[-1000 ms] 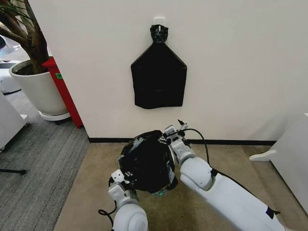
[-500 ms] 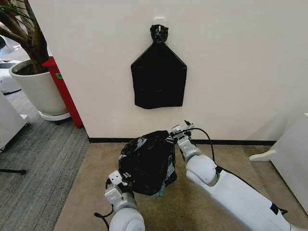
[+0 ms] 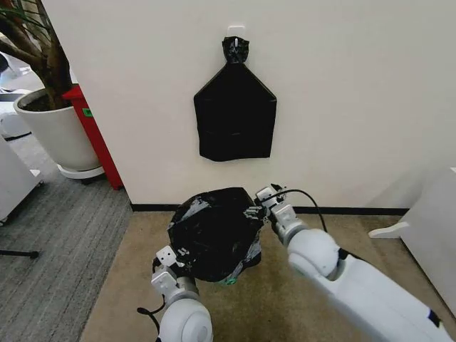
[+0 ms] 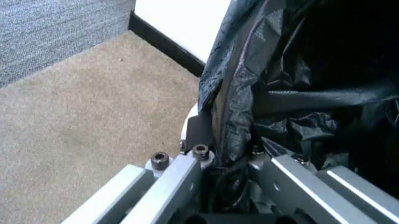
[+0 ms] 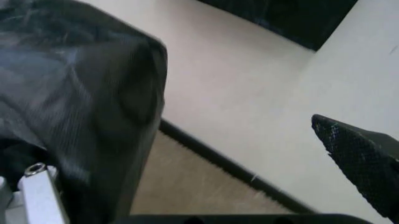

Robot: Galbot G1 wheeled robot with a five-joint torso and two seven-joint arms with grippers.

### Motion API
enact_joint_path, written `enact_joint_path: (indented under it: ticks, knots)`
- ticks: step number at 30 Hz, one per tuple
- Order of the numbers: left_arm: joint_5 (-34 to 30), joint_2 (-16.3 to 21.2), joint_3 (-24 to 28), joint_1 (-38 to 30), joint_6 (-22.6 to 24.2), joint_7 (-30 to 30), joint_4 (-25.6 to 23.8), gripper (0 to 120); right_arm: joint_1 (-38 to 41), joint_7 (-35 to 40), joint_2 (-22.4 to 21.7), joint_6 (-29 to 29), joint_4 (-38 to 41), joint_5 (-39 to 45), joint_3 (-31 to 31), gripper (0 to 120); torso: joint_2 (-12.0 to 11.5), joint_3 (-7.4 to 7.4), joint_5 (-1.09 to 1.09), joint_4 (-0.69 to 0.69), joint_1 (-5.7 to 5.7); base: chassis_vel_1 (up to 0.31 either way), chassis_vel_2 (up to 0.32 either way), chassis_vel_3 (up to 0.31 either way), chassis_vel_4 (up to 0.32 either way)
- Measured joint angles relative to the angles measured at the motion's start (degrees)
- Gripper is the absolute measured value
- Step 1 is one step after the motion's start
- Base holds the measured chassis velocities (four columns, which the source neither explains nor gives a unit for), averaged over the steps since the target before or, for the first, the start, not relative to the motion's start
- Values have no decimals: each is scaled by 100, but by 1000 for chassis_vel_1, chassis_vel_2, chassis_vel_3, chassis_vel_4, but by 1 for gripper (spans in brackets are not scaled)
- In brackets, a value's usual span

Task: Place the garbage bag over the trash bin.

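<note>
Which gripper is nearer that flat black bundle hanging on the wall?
Right. The right gripper is at the garbage bag's upper far edge, just below the bundle; the left gripper is at the bag's near lower side.

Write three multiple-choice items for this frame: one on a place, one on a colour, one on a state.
1. Where does the flat black bundle hang?
A. on the wall
B. on the plant pot
C. on the carpet

2. What colour is the panel beside the plant pot?
A. blue
B. red
C. yellow

3. How is the garbage bag held?
A. lying loose on the floor
B. by one gripper alone
C. between the left gripper and the right gripper

Key: 1 A, it hangs from a wall hook; 2 B, the leaning panel is red; 3 B, only the left gripper grips it.
</note>
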Motion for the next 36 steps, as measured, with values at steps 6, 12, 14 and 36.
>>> enact_joint_path:
  ticks: [6,12,14,36]
  knots:
    - [0,-39,-6,-79,-10,-12,48,0,-163,-36,-140,-108,204,392,219,100,0,0,0,-1,0,0,0,0,0]
    - [0,-62,-15,-135,-15,-26,93,0,-399,-62,-276,-50,546,622,191,100,0,0,0,-1,0,0,0,0,0]
    - [2,-69,-15,-143,-15,-28,112,0,-463,-131,-317,110,671,468,82,100,0,0,-1,-1,0,0,0,0,0]
    - [-458,13,168,-352,709,-26,165,0,577,-2421,51,2191,-332,-5696,-1685,100,0,0,-1,0,0,0,0,0,0]
